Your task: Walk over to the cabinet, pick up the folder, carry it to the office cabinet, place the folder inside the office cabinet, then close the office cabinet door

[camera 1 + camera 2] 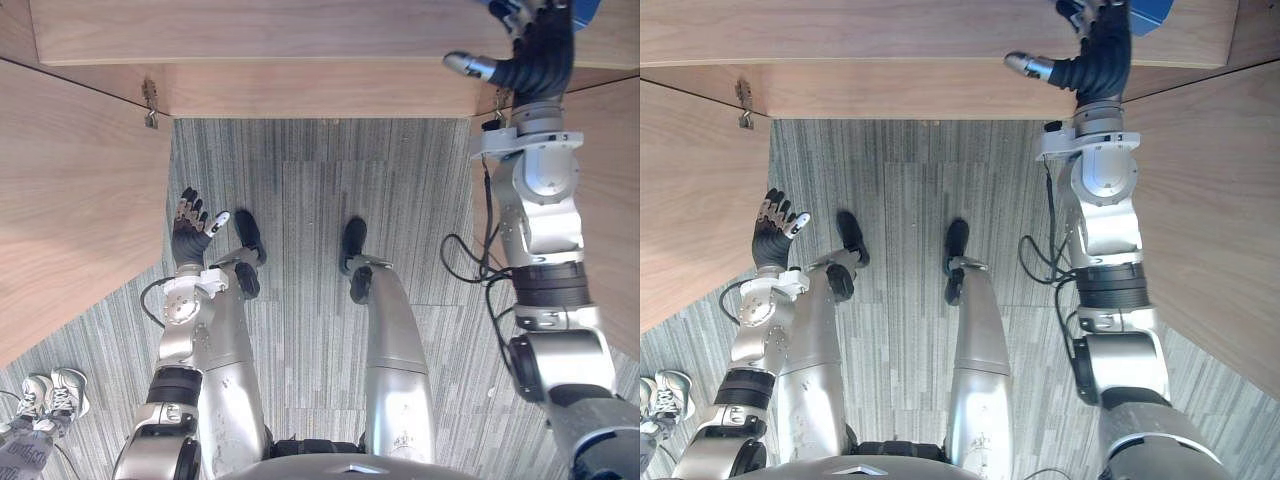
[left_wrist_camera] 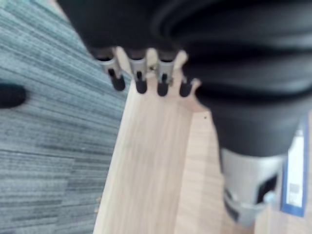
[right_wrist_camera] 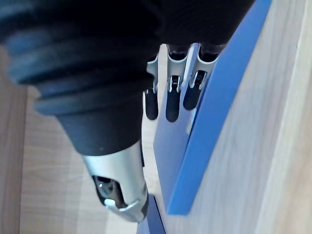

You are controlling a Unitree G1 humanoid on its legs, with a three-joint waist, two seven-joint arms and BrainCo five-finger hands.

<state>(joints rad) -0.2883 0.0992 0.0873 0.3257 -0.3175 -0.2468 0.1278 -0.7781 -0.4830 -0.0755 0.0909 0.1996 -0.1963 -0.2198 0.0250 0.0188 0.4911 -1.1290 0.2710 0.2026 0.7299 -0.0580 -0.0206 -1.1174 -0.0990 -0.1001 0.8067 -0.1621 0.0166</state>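
Note:
The blue folder (image 3: 219,112) stands on edge on the wooden shelf inside the cabinet (image 1: 300,40), at the upper right (image 1: 1150,12). My right hand (image 1: 1102,50) reaches up into the cabinet beside it. In the right wrist view its fingers (image 3: 170,100) lie straight along the folder's face, with the thumb held apart and curled round nothing. My left hand (image 1: 188,232) hangs low at my left side over the carpet, fingers (image 2: 139,80) straight and empty.
The cabinet's two doors stand open towards me, the left door (image 1: 70,200) and the right door (image 1: 1220,220), with grey carpet (image 1: 300,200) between them. A metal hinge (image 1: 150,105) shows on the left door. A person's shoes (image 1: 50,395) are at the lower left.

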